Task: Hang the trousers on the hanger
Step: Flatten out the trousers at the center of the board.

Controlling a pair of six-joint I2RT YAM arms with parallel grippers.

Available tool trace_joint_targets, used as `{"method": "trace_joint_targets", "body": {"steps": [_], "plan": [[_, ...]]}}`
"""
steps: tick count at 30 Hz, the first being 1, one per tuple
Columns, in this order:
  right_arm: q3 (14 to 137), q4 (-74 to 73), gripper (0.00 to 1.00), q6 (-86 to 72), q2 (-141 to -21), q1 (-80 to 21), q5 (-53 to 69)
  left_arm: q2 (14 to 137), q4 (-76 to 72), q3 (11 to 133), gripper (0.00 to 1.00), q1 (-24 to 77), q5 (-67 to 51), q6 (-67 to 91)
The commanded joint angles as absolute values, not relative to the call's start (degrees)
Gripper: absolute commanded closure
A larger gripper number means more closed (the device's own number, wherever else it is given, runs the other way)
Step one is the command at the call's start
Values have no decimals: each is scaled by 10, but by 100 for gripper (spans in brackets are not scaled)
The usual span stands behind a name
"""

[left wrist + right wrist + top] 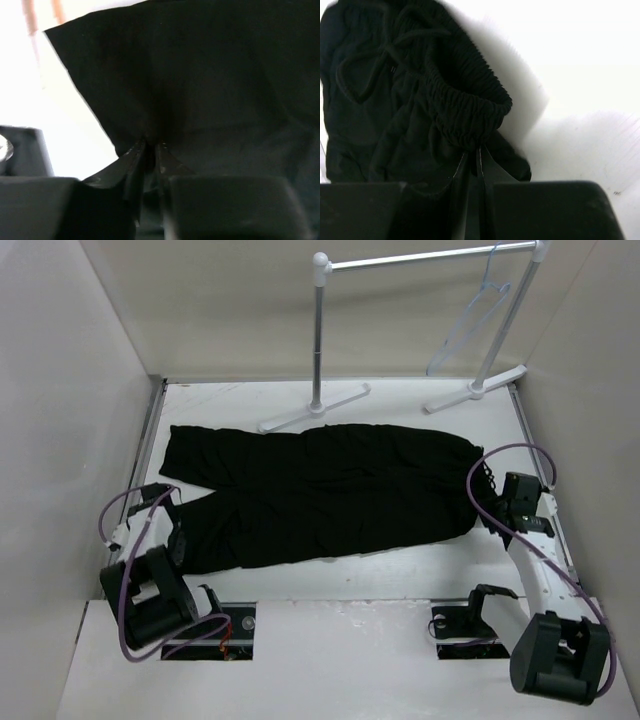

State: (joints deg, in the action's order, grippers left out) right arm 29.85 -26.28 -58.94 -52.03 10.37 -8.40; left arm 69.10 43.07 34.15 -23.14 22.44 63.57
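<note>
The black trousers lie spread flat across the white table, waistband to the right and both leg ends to the left. My left gripper sits at the hem of the near leg; in the left wrist view its jaws are pinched together on the edge of the black cloth. At the right end, my right gripper is shut on the gathered elastic waistband, its tips buried in the cloth beside the drawstring. The pale hanger hangs from the rack's bar at the far right.
A white tube garment rack stands at the back, and its two feet rest on the table just beyond the trousers. Grey walls close in the left, right and back sides. Bare tabletop lies in front of the trousers.
</note>
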Motion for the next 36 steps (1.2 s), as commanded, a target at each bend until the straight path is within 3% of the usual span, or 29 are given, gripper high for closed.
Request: {"method": "trace_joint_targets", "body": {"steps": [1, 5, 8, 12, 17, 22, 29, 31, 36], "plan": [[322, -205, 86, -590, -551, 137, -71, 748, 330, 373, 92, -247, 221, 608], [315, -198, 87, -603, -588, 165, -79, 773, 303, 423, 92, -251, 254, 544], [336, -196, 87, -597, -599, 203, -45, 755, 315, 439, 76, -252, 254, 524], [322, -186, 87, -607, -599, 198, -53, 697, 322, 396, 46, -254, 245, 503], [315, -176, 87, -611, -599, 196, -40, 666, 405, 403, 44, -273, 235, 518], [312, -179, 87, -610, -592, 187, -42, 671, 475, 385, 47, -259, 267, 553], [302, -179, 87, -594, -580, 182, -47, 686, 376, 323, 50, -265, 236, 570], [299, -181, 87, -585, -573, 183, -55, 686, 357, 302, 59, -269, 232, 576], [308, -169, 89, -602, -578, 180, -38, 654, 336, 326, 94, -275, 193, 563]]}}
